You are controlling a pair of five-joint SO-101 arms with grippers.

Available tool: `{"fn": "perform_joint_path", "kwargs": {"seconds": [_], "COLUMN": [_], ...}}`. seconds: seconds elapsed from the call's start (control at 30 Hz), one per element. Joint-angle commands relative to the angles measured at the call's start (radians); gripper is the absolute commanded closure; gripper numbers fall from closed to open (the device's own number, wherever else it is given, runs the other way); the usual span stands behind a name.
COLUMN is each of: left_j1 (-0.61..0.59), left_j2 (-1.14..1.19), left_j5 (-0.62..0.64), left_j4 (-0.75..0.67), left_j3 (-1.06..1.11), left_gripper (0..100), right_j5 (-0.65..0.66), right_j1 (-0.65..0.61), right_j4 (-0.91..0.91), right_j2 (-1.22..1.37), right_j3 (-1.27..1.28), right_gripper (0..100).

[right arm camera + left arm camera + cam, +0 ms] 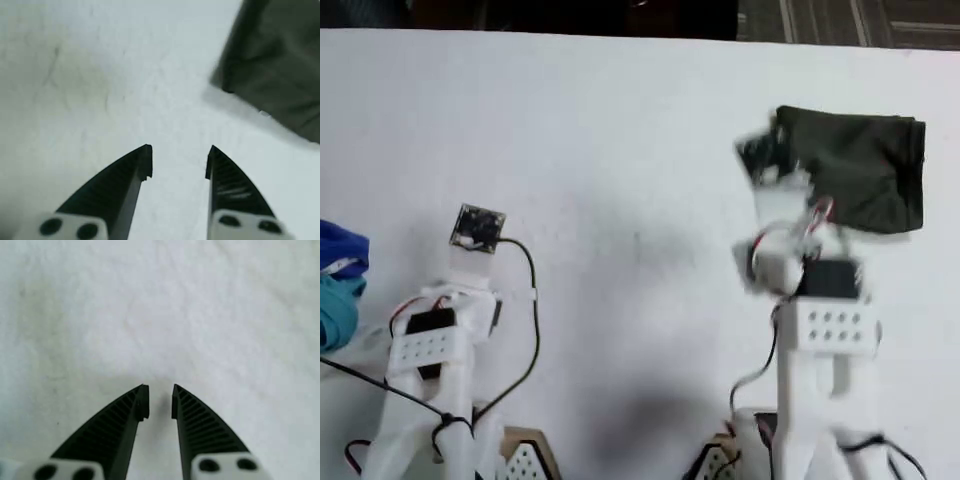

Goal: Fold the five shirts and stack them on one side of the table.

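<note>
far out from the folded dark shirt [865,170], at the opposite edge of the white table [620,120], lie a bunched blue cloth [342,250] and, touching it on the near side, a crumpled teal cloth [338,305], both soft and rumpled with no flat fold to them. next comes the left arm [430,345], white plastic and blocky, well apart from the dark shirt, with a small square circuit board [477,228] at its far end and a thin black cable [533,320] looping down beside it. the left gripper [160,402] hangs over bare table, its two black ribbed fingers [125,430] tapering to points with a narrow gap between the tips and nothing in it. the table top looks like matte cloth, faintly mottled and creased. further along stands the right arm [830,325], also white plastic with a black motor block, its far end just beside the near-left corner of the dark shirt. the right gripper [177,162] has its jaws parted wider than the left's, empty, with white table between the ribbed fingers [227,190], and the shirt's corner lies near the tips without touching them. the dark shirt itself is a deep green-black fabric folded into a thick, rough rectangle with soft rounded edges, lying flat on the right far part of the table.
</note>
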Motion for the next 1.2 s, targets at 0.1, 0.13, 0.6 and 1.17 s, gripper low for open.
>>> {"fn": "perform_joint_path", "kwargs": {"seconds": [0.1, 0.13, 0.6, 1.17], "left_j1": [-0.005, -0.005, -0.009, -0.489], "left_j2": [-0.014, -0.014, -0.02, 0.011], "left_j5": [-0.005, -0.005, -0.005, -0.011], "left_j4": [-0.017, -0.017, -0.011, 0.535], "left_j3": [-0.002, -0.002, -0.007, -0.834], "left_gripper": [90, 90, 90, 76], "right_j5": [0.002, 0.002, -0.008, -0.008], "right_j1": [-0.01, -0.008, -0.012, -0.012], "right_j4": [-0.223, -0.243, -0.493, -0.504], "right_j2": [-0.209, -0.222, -0.248, -0.254], "right_j3": [0.408, 0.442, 0.684, 0.697], "right_gripper": [82.5, 82.5, 82.5, 82.5]}}
